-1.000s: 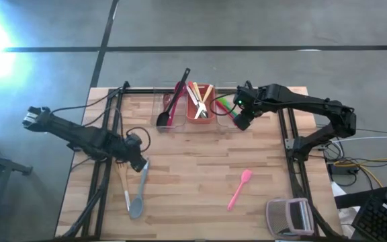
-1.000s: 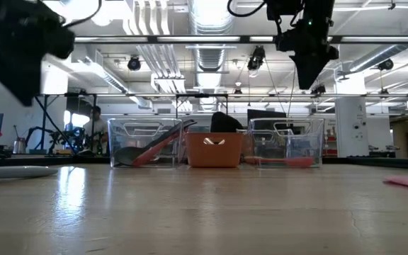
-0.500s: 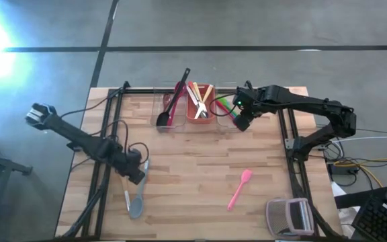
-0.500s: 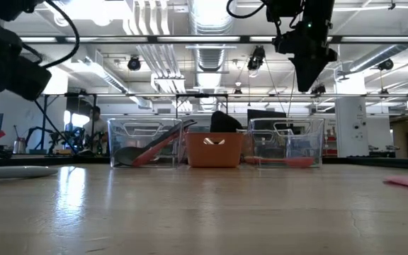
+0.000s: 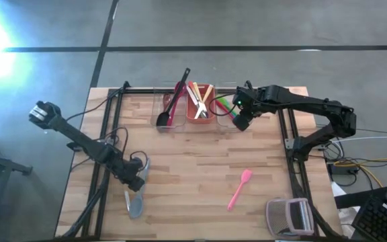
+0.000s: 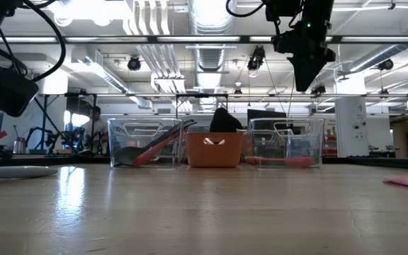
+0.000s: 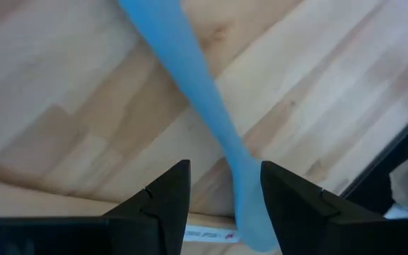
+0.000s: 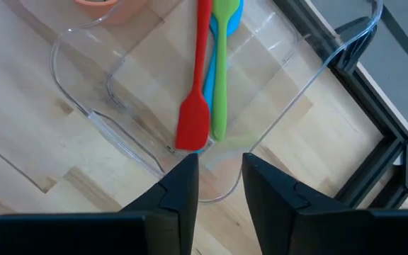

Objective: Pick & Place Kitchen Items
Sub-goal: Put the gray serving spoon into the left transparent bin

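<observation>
A grey-blue spoon (image 5: 137, 202) lies flat on the table near the left front, beside a pale stick (image 5: 126, 196). My left gripper (image 5: 138, 183) is open above the spoon's handle (image 7: 190, 78), one finger on each side of it (image 7: 222, 205); I cannot tell whether they touch it. My right gripper (image 5: 242, 122) is open and empty above the right clear bin (image 8: 310, 78), which holds a red spatula (image 8: 197, 106), a green spoon (image 8: 220, 71) and a blue spoon. A pink spoon (image 5: 240, 188) lies flat at the right front.
Three bins stand in a row at the far edge: a clear one (image 5: 170, 107) with black and red utensils, an orange one (image 5: 199, 107) with pale sticks, and the right clear one. A grey-and-pink gadget (image 5: 289, 216) sits at the near right corner. Black frame rails run along both sides.
My left gripper has gone toward the table's near edge along the grey-blue spoon's handle and has come down. The spoon lies where it was.
</observation>
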